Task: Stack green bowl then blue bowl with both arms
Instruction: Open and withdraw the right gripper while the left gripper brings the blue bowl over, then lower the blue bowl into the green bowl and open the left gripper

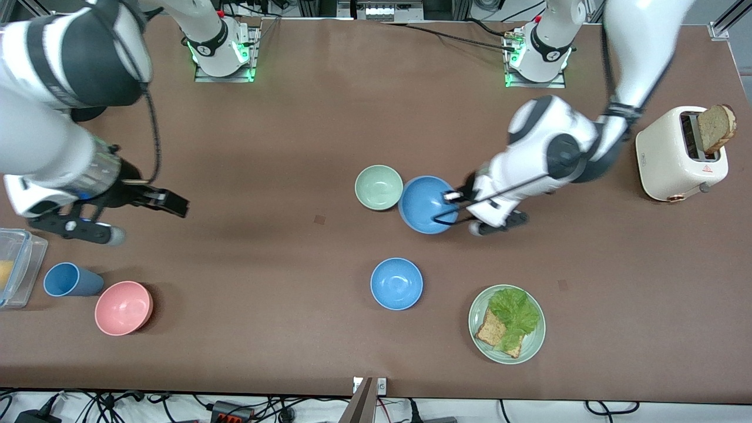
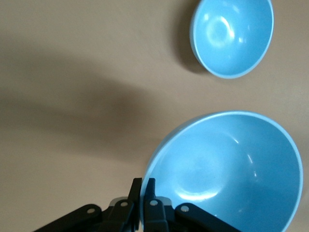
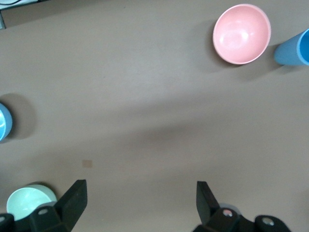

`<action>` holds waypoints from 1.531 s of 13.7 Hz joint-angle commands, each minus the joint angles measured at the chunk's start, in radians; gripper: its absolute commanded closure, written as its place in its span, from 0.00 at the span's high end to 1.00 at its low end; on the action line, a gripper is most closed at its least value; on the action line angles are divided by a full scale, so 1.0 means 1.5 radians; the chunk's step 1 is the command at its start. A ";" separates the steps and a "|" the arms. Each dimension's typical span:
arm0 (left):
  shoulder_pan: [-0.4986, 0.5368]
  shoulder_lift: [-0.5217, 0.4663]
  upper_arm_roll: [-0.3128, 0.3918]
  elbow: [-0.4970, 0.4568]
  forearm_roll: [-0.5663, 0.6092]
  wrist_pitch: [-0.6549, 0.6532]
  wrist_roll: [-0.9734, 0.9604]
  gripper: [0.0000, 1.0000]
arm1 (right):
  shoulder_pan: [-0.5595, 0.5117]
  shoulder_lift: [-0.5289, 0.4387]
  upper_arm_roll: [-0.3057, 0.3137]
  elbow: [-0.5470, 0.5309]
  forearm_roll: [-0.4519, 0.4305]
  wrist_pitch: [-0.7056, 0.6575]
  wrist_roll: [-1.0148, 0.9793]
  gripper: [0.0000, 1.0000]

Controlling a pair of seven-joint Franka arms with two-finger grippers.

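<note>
The glossy sage green bowl (image 1: 379, 187) sits empty on the tabletop (image 1: 282, 147), lower than the held blue bowl (image 1: 427, 204), whose rim the left gripper (image 1: 453, 197) pinches with clenched jaws, while the waiting right gripper (image 1: 170, 202) hangs with jaws spread wide, grasping nothing, over bare tabletop toward the right arm's end.

The left gripper (image 2: 143, 195) pinched the rim of a blue bowl (image 2: 227, 174), its black fingers (image 2: 150, 193) closed together on it. A second blue bowl (image 2: 232, 36) sat apart on the brown table (image 2: 72, 96).
</note>
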 commanded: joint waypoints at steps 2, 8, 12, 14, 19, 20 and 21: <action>-0.044 -0.046 -0.009 -0.099 -0.014 0.111 -0.106 0.01 | -0.087 -0.039 0.030 -0.005 -0.007 -0.006 -0.090 1.00; -0.080 -0.040 -0.007 -0.157 -0.008 0.203 -0.127 0.01 | -0.259 -0.094 0.188 -0.044 -0.096 -0.002 -0.193 1.00; -0.138 -0.014 0.025 -0.154 0.024 0.223 -0.141 0.01 | -0.338 -0.119 0.277 -0.073 -0.115 -0.009 -0.193 1.00; -0.163 -0.013 0.045 -0.154 0.038 0.223 -0.149 0.01 | -0.338 -0.121 0.274 -0.074 -0.114 -0.013 -0.198 1.00; -0.190 0.014 0.081 -0.146 0.119 0.223 -0.163 0.01 | -0.344 -0.148 0.274 -0.119 -0.119 -0.010 -0.226 1.00; -0.196 0.019 0.082 -0.142 0.120 0.222 -0.162 0.01 | -0.345 -0.149 0.274 -0.124 -0.119 -0.008 -0.226 1.00; -0.198 0.026 0.082 -0.137 0.120 0.222 -0.164 0.01 | -0.345 -0.152 0.274 -0.133 -0.119 -0.007 -0.226 1.00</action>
